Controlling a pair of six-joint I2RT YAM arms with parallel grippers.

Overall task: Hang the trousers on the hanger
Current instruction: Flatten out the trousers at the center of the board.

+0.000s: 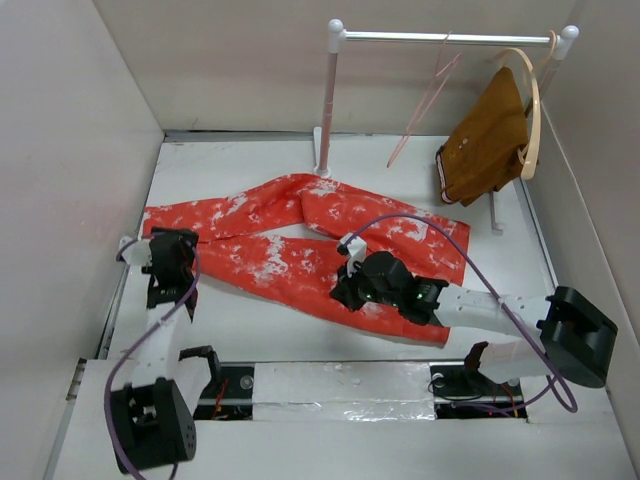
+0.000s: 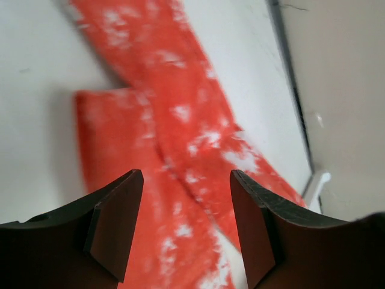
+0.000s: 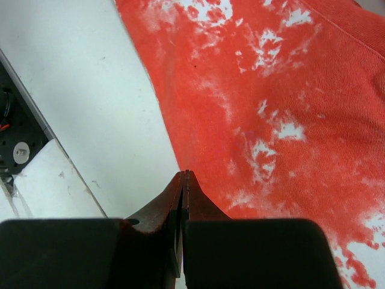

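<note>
The orange-red trousers (image 1: 300,245) with white splotches lie flat across the middle of the white table, legs running left. The pale-pink hanger (image 1: 425,95) hangs tilted from the rail at the back. My left gripper (image 1: 175,252) hovers over the leg ends at the left. In the left wrist view it (image 2: 186,174) is open and empty, with the trousers (image 2: 180,138) under it. My right gripper (image 1: 342,292) is at the near edge of the waist end. In the right wrist view it (image 3: 184,173) is shut, its tip at the edge of the trousers (image 3: 271,120). No cloth shows between its jaws.
A white rack (image 1: 328,100) with a top rail (image 1: 450,38) stands at the back. A mustard-brown garment (image 1: 490,135) hangs on a cream hanger at its right end. White walls close in left, right and back. A taped ledge (image 1: 340,385) runs along the near edge.
</note>
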